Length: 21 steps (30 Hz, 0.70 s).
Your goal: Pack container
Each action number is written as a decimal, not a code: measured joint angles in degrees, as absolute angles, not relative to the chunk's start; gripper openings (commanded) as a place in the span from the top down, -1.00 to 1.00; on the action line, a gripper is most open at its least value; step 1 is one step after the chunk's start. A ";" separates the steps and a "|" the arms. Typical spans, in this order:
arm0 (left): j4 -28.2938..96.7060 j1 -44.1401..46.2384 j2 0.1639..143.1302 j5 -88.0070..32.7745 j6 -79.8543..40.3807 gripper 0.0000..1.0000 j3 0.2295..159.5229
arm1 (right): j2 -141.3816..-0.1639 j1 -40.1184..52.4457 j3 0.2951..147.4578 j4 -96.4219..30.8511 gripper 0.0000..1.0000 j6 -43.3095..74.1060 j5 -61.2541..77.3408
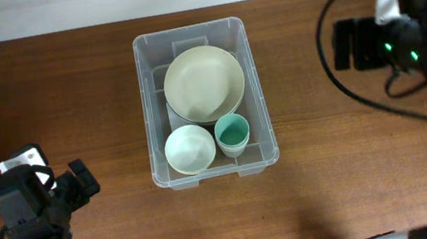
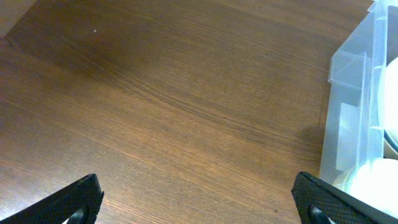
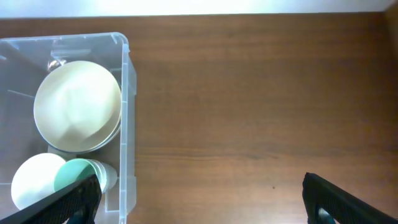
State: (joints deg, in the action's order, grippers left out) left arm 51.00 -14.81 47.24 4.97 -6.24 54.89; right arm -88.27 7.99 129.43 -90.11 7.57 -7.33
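The clear plastic container (image 1: 258, 88) stands in the middle of the table. Inside it lie a large cream bowl (image 1: 203, 81), a small white bowl (image 1: 190, 149) and a green cup (image 1: 232, 133). My left gripper (image 1: 82, 180) is open and empty over bare wood, left of the container; its wrist view (image 2: 199, 208) shows the container's wall (image 2: 354, 93) at the right edge. My right gripper (image 1: 347, 44) is open and empty to the right of the container; its wrist view (image 3: 199, 202) shows the container (image 3: 126, 93), cream bowl (image 3: 78, 106) and green cup (image 3: 78, 174) at the left.
A black cable (image 1: 341, 76) loops over the table at the right, near the right arm. The table's far edge runs along the top of the overhead view.
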 measured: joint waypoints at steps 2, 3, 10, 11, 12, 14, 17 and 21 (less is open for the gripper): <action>50.98 -14.81 47.27 5.19 -6.24 -0.99 54.89 | -84.55 7.99 125.64 -89.21 -0.98 7.86 -8.12; 51.00 -14.81 47.24 5.28 -6.26 -1.00 54.89 | -82.87 7.99 123.63 -88.36 -0.98 8.03 -8.27; 50.83 -14.81 47.27 6.07 -6.46 -0.99 54.76 | -67.29 7.99 94.45 -70.83 -0.98 8.82 -9.19; 50.74 -14.81 47.27 6.31 -6.46 -0.99 54.70 | -65.04 7.99 89.21 -67.85 -0.97 8.97 -9.19; 50.74 -14.81 47.27 6.55 -6.46 -0.99 54.63 | -62.57 7.99 83.20 -64.47 -0.98 8.97 -9.19; 50.30 -14.81 47.24 7.20 -6.46 -0.99 54.61 | -58.48 7.99 72.88 -55.99 -0.98 9.06 -9.56; 49.93 -14.81 47.24 8.54 -6.46 -0.99 54.57 | -52.71 7.99 57.91 -38.63 -0.98 9.02 -11.53; 49.89 -14.83 47.24 10.26 -6.48 -0.99 54.52 | -50.89 7.99 45.34 -19.22 -0.98 9.02 -15.09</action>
